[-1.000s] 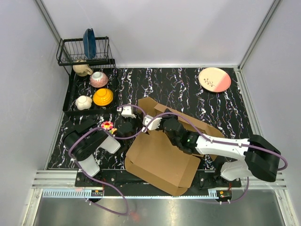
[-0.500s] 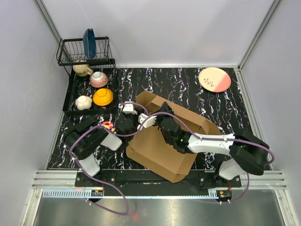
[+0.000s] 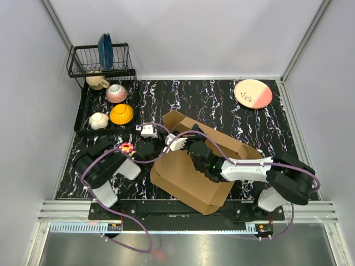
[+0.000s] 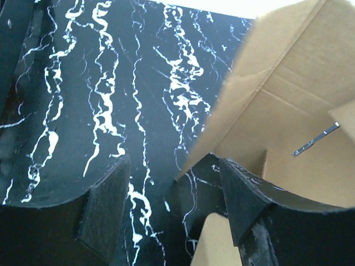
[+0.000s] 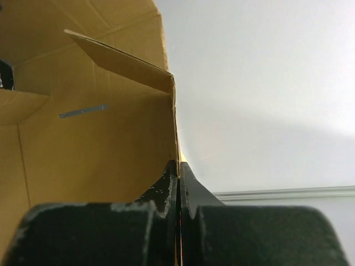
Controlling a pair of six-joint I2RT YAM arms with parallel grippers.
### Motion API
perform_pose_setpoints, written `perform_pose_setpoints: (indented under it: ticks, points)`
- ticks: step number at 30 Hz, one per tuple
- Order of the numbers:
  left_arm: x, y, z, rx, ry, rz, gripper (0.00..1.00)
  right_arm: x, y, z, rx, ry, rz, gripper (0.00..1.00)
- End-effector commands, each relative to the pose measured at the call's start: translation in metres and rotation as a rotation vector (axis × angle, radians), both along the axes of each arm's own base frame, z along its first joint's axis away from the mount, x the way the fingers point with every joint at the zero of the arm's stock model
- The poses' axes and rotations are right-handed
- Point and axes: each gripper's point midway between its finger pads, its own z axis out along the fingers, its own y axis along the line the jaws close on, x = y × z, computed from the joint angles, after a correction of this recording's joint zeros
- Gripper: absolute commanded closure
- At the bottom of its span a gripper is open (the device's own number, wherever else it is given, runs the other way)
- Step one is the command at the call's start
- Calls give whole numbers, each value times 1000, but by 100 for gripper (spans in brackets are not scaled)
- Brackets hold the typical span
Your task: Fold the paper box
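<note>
1. The paper box point(image 3: 191, 180), plain brown corrugated cardboard, sits half-formed in the middle of the black, white-veined marble table point(image 3: 222, 102), just beyond the two arm bases; its far wall stands raised, and a broad panel lies flat toward the near edge.
2. The right gripper point(image 5: 178, 169) is clenched on the top edge of an upright box wall; the right wrist view shows the thin cardboard edge pinched between its two black fingers point(image 5: 158, 191), with the box's inside to the left and a flap angled inward; from overhead this pinch cannot be made out.
3. The left gripper point(image 4: 172, 166) is released, fingers spread apart and grasping nothing; the left wrist view shows bare marble between them and the box's left corner just ahead, nearer the right finger.
4. Only the overhead view shows the rest: a black wire dish rack point(image 3: 83, 61) at the far left holding a blue plate point(image 3: 105, 50) upright; a yellow bowl point(image 3: 121, 114) and a pink bowl point(image 3: 116, 93) in the tray point(image 3: 82, 119) below it; a pink plate point(image 3: 253, 93) at the far right, well apart from the box.
</note>
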Motion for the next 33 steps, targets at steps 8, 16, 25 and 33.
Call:
perform_pose_setpoints:
  ticks: [8, 16, 25, 33]
  points:
    - [-4, 6, 102, -291, -301, 13, 28, -5, -11, -10, 120, 72, -41, 100]
    - [4, -2, 106, -280, -328, -11, 30, -6, -5, -17, 163, 124, -28, 100]
    - [9, -19, 126, -310, -374, -93, 39, 1, -15, -19, 229, 173, -51, 100]
    - [6, -30, 139, -301, -411, -162, 64, 4, -17, -21, 248, 192, -57, 100]
